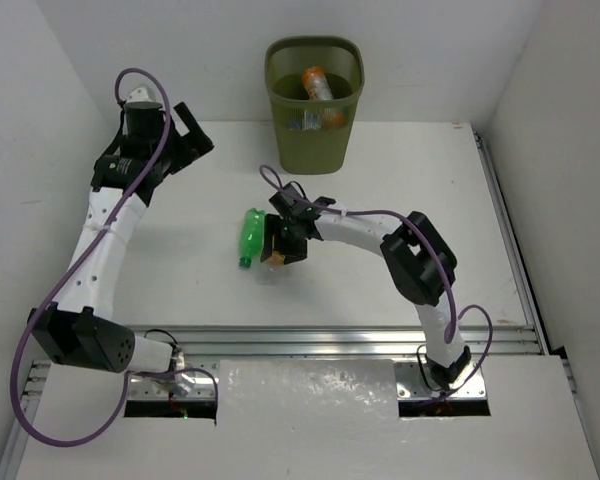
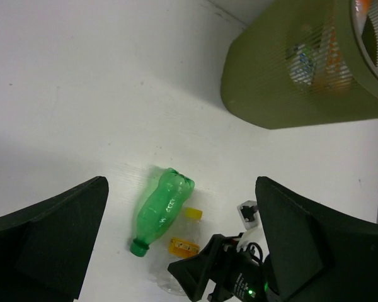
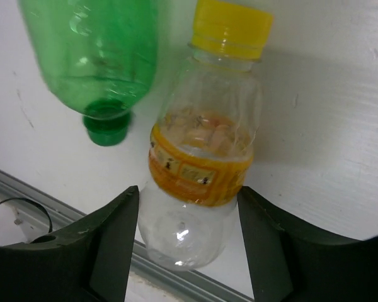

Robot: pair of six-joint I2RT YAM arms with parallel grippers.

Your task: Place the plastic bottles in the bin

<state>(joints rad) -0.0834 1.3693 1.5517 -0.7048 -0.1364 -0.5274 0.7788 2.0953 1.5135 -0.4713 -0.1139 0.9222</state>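
— Can you read the orange label (image 3: 198,175) on that yellow-capped bottle (image 3: 208,126)?
— No, just small dark marks, too blurred.
— And the bottles (image 1: 318,88) in the bin (image 1: 315,152)?
— Labels too small. Nothing legible anywhere.

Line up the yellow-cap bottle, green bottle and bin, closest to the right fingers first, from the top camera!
1. Yellow-cap bottle, between the right fingers.
2. Green bottle, right beside it, toward the left arm.
3. Bin, far back by the wall.
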